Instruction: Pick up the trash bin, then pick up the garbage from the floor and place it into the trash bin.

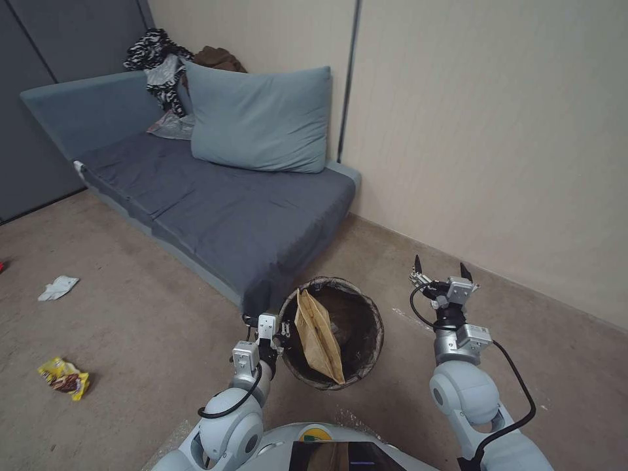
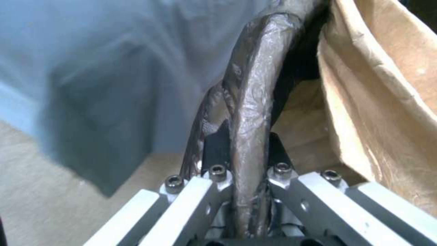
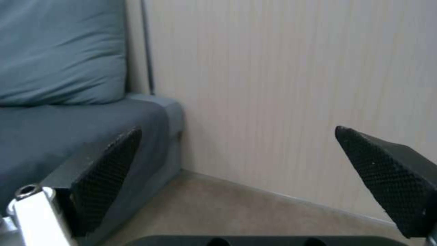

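I have the bin (image 1: pixel 340 327) held just in front of my base, beside the near corner of the sofa (image 1: pixel 229 216), its mouth tipped toward the head camera so I see into the dark liner. A brown paper bag (image 1: pixel 318 337) stands inside it, leaning against the left part of the rim. My left gripper (image 1: pixel 282 329) sits at that left rim; from the head view I can only see that it touches the bin, but the left wrist view settles it: the two black fingers (image 2: pixel 217 143) are pinched on the liner-wrapped rim (image 2: pixel 255 102), one on each side, with the paper bag (image 2: pixel 387 89) just beyond. My right gripper (image 1: pixel 439 268) hangs to the right of the bin, apart from it, jaws spread wide and holding nothing; its wrist view shows both textured pads (image 3: pixel 109 171) far apart against the wall (image 3: pixel 282 85) and the sofa's end. Off to my left on the floor (image 1: pixel 131 314), well apart from the bin, the head view shows a crumpled white tissue (image 1: pixel 57 287) and a yellow snack wrapper (image 1: pixel 64 377).
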Robot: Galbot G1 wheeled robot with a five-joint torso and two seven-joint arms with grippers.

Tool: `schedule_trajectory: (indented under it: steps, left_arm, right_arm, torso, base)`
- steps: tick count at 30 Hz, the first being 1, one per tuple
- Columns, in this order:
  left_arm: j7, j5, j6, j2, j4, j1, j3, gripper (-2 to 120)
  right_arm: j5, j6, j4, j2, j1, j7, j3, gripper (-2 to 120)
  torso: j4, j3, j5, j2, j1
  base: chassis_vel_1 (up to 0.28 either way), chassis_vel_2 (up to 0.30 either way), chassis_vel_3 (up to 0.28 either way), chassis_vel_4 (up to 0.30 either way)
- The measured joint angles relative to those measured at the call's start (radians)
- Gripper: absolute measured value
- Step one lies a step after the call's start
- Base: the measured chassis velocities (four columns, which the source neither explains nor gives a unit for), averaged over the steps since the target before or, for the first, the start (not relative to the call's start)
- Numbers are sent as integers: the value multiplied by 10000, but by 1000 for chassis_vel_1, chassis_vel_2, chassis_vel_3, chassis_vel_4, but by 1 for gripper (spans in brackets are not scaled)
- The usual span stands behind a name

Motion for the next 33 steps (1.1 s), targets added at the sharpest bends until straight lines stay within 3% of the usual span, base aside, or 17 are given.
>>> schedule_trajectory:
  steps: [33]
  left_arm:
    - [5,11,-5,170,-162,149,-94,0]
  right_arm:
    - [-2,-230,61,89,276,137,-155,100]
  torso:
    - [0,0,0,0,0]
  base:
    - [113,111,113,113]
